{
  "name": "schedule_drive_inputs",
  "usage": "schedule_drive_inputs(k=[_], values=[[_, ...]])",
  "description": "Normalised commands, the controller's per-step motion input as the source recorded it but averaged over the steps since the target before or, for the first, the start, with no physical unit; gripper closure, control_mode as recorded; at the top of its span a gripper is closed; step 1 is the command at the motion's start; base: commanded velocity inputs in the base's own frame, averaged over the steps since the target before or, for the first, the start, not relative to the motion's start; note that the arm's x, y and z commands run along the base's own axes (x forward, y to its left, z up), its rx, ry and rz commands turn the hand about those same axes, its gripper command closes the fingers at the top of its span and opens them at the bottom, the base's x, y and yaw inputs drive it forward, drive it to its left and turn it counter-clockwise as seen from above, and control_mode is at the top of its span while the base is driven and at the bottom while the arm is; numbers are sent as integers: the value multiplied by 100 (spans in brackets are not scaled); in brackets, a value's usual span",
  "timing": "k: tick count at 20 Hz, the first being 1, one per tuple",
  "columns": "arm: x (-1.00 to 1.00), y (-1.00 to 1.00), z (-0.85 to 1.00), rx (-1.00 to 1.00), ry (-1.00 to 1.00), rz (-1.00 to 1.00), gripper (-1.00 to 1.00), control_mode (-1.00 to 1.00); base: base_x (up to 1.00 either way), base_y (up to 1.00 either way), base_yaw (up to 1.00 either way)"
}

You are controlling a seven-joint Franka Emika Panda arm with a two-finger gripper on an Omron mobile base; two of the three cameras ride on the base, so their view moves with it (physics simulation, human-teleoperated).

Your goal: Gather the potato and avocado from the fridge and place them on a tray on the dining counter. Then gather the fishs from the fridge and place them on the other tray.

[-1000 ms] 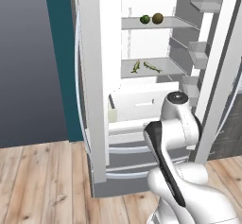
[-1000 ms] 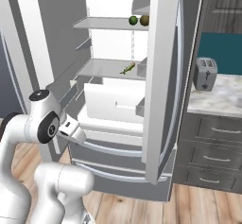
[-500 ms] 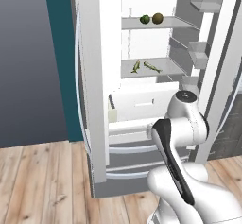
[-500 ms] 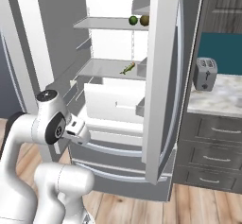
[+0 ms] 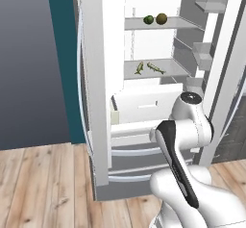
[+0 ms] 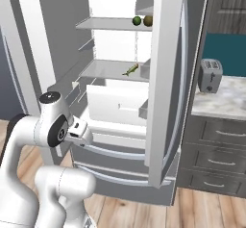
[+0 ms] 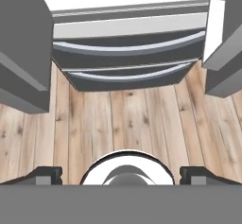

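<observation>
The steel fridge (image 5: 101, 102) stands open: round green avocado (image 5: 148, 19) and brown potato (image 5: 162, 18) upper centre, slender fish (image 5: 156, 68) on the shelf below. Gripper (image 7: 121, 175) fingers spread wide, empty.

even, flat rendered light with no clear source and no glare. the fridge (image 5: 144, 78) interior is the brightest area, its white back wall nearly washed out; the wall beside it is dull grey. shadows are soft: faint shade under the shelves and below the drawers (image 7: 127, 53) ahead of the fingers (image 7: 45, 175). edges are slightly jagged, wood floor (image 7: 123, 124) grain a little soft, no edge distortion.
</observation>
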Motion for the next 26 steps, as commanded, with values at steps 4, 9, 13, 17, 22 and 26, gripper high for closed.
schedule_drive_inputs(k=[4, 9, 13, 17, 22, 26], values=[[0, 0, 0, 0, 0, 0, -100, 100, 23, 0, 0], [0, 0, 0, 0, 0, 0, -100, 100, 26, 0, 0], [0, 0, 0, 0, 0, 0, -100, 100, 40, 0, -4], [0, 0, 0, 0, 0, 0, -100, 100, 38, 0, -7], [0, 0, 0, 0, 0, 0, -100, 100, 31, 0, -6], [0, 0, 0, 0, 0, 0, -100, 100, 31, 0, -3]])
